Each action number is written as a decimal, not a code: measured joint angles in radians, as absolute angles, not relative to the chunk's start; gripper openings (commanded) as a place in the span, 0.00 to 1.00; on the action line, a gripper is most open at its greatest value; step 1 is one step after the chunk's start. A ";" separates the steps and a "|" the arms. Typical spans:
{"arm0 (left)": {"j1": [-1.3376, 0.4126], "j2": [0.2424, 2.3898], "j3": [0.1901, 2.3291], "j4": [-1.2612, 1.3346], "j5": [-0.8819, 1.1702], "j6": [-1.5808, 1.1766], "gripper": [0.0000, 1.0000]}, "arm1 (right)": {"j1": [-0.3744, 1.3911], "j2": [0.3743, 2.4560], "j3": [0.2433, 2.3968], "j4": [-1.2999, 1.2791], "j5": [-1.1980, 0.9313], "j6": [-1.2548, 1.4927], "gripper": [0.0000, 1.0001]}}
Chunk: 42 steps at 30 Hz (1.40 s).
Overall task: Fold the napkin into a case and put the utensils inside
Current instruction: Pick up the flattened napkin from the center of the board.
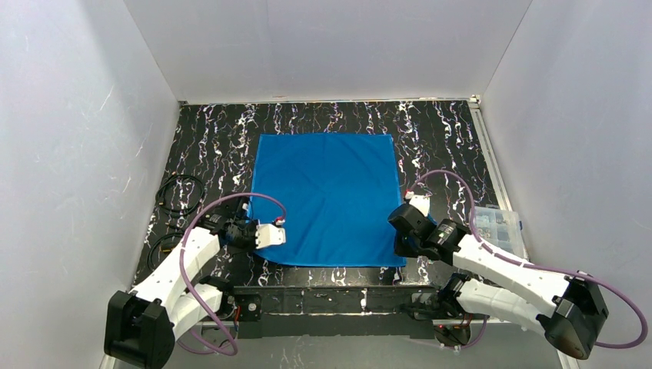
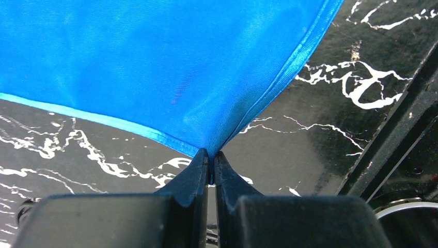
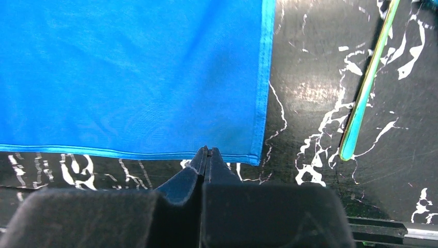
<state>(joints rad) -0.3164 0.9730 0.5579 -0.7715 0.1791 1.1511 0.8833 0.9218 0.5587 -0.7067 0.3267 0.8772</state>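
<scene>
A black desk (image 1: 215, 131) veined with white sits boxed in by plain white walls (image 1: 323, 46). One blue napkin (image 1: 327, 196) lies flat at its centre. The left end effector (image 2: 212, 155) is clenched on the napkin's 7 o'clock corner, the cloth puckering into it. The right end effector (image 3: 206, 151) is clenched at the hem by the 5 o'clock corner; whether it caught cloth is unclear. One blue-green utensil (image 3: 368, 82) lies at its 2 o'clock, apart from the napkin.
</scene>
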 measured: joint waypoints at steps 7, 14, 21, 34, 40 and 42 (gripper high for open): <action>-0.316 0.960 0.595 -0.774 0.185 1.122 0.00 | 0.883 0.923 0.635 -0.776 0.336 0.861 0.66; -0.316 0.954 0.595 -0.781 0.191 1.113 0.00 | 0.883 0.914 0.540 -0.783 0.294 0.912 0.69; -0.316 0.954 0.595 -0.786 0.191 1.107 0.00 | 0.877 0.899 0.452 -0.736 0.250 0.965 0.64; -0.316 0.961 0.595 -0.787 0.190 1.107 0.00 | 0.812 0.897 0.440 -0.670 0.232 0.964 0.15; -0.316 0.961 0.595 -0.788 0.189 1.095 0.00 | 0.805 0.896 0.449 -0.694 0.245 0.959 0.01; -0.316 0.961 0.596 -0.796 0.186 1.088 0.00 | 0.804 0.894 0.477 -0.732 0.255 0.949 0.01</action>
<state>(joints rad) -0.3164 0.9607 0.5961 -0.7959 0.1864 1.0882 0.8043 0.8936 0.4767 -0.7322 0.2550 0.9485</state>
